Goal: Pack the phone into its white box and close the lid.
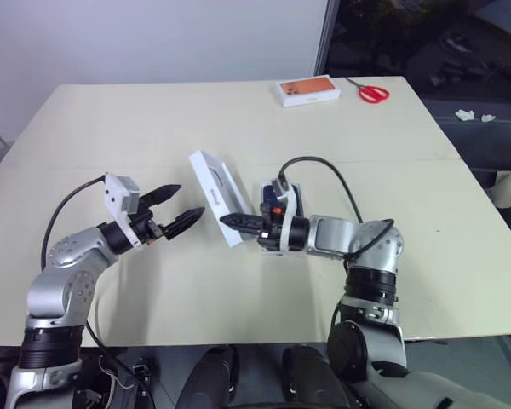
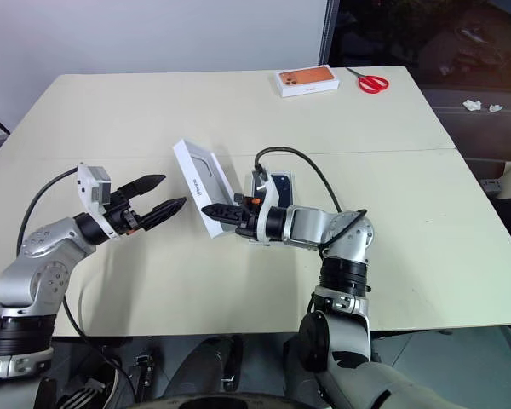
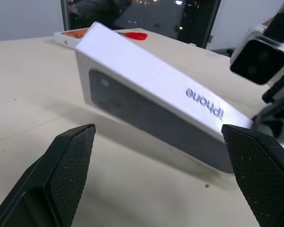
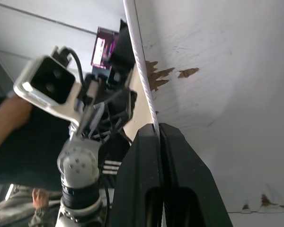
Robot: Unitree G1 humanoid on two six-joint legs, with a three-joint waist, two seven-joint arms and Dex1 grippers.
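Head views: table pale. Lid near centre, tilted up on edge, lower end pinched by R gripper, fingers pressed tight on its wall. White box just at 3 o'clock of lid, flat, phone dark blue lying in it, partly hidden behind R wrist. L gripper at 9 o'clock of lid, fingers spread wide, apart from lid, holding nothing. Orange-picture box and red scissors far off at 1 o'clock.

L wrist view: lid's side w/ "iPhone" lettering, dark print on top face; L fingers spread either side, not touching.

R wrist view: R fingers clamped on lid's thin edge; L gripper beyond.
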